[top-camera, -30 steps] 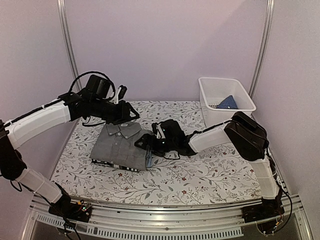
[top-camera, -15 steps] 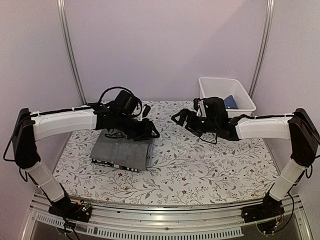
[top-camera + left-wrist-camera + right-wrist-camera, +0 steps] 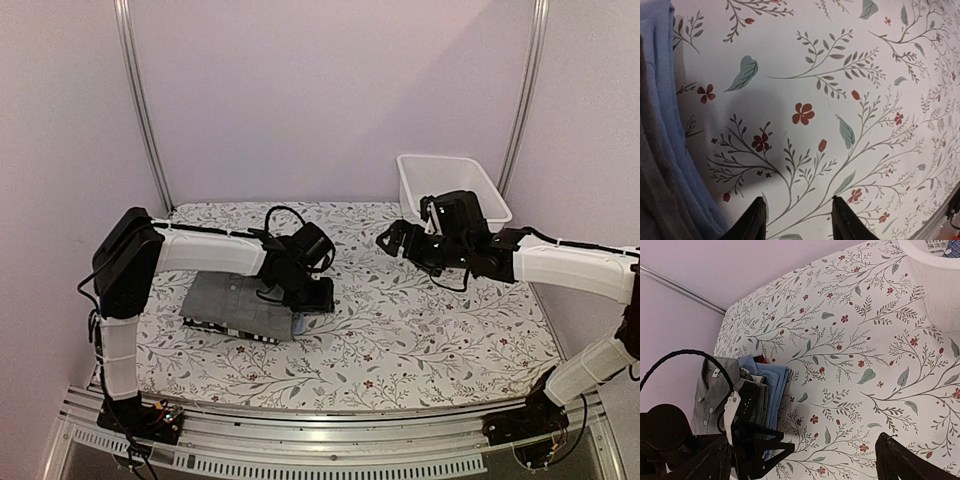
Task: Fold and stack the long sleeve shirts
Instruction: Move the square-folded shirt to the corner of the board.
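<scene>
A stack of folded long sleeve shirts [image 3: 235, 305] lies left of the table's middle. The plain grey button-up [image 3: 709, 390] is on top, a pale blue one [image 3: 774, 385] is under it, and the black-and-white checked one [image 3: 212, 325] shows at the bottom front edge. The dark "NOT" shirt is hidden. My left gripper [image 3: 316, 298] is open and empty, low over the tablecloth just past the stack's right edge; the pale blue edge [image 3: 662, 115] is beside its left finger [image 3: 758, 222]. My right gripper [image 3: 392, 240] is open and empty, raised to the right of the stack.
A white plastic bin [image 3: 452, 192] stands at the back right and also shows in the right wrist view [image 3: 940, 285]. The table is covered by a floral cloth [image 3: 420, 330]. Metal poles and lilac walls enclose the back and sides.
My left gripper moved from the collar end across the stack to its right edge. My right gripper left the stack's right edge and lifted away toward the bin. The stack stays put.
</scene>
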You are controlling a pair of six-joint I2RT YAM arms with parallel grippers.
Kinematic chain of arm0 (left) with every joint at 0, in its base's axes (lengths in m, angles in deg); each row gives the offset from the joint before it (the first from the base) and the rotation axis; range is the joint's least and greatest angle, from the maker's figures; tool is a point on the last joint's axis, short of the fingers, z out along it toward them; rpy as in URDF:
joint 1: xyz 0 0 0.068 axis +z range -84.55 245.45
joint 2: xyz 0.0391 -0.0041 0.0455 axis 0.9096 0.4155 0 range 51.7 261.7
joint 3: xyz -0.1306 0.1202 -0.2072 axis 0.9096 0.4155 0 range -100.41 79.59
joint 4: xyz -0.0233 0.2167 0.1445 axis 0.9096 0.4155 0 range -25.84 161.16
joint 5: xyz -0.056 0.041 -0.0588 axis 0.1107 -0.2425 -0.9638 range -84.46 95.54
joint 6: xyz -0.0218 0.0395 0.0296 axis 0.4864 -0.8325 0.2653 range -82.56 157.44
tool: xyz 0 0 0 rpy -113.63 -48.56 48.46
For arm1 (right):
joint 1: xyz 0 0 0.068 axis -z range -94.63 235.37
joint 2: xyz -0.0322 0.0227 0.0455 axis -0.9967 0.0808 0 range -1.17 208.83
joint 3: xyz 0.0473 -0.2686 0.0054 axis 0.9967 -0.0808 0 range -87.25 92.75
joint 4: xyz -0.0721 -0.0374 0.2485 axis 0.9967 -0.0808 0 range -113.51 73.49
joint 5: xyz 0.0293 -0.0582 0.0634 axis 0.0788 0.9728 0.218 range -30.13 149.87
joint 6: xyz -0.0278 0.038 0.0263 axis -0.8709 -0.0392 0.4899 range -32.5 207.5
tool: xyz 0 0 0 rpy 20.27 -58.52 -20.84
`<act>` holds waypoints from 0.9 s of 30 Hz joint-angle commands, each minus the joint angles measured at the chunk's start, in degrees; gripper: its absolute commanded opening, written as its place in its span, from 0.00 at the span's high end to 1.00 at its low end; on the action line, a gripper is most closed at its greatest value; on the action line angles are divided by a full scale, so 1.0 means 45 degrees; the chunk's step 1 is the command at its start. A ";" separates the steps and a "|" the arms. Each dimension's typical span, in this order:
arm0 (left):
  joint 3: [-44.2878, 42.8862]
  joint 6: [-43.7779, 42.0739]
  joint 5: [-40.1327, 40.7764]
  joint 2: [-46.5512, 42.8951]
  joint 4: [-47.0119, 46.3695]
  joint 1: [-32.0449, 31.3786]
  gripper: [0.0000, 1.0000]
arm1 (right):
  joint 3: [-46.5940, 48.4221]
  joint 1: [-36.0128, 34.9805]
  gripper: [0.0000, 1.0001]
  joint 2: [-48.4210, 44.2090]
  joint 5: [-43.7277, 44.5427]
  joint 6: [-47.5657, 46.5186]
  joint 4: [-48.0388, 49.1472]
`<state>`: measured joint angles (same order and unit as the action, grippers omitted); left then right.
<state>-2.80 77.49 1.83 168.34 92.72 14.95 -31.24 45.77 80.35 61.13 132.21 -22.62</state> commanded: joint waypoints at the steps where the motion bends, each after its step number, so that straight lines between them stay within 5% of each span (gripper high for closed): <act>1: -0.0128 -0.0366 0.1168 0.0450 0.0383 0.0011 0.55 | -0.0210 -0.0002 0.01 -0.0273 0.0217 -0.0177 -0.0728; 14: 0.2570 -0.0751 0.1652 -0.1073 0.0005 0.2284 0.55 | 0.0046 -0.0224 0.01 0.0304 -0.0149 -0.0067 -0.0688; 27: 0.4359 -0.2101 0.1328 -0.2781 -0.0135 0.6103 0.55 | 0.0337 -0.0395 0.01 0.0956 -0.0759 -0.0266 -0.0344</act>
<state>16.29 71.22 6.31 157.46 91.23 37.48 -31.37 44.66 83.83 59.05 131.99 -25.48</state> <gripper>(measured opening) 0.447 0.989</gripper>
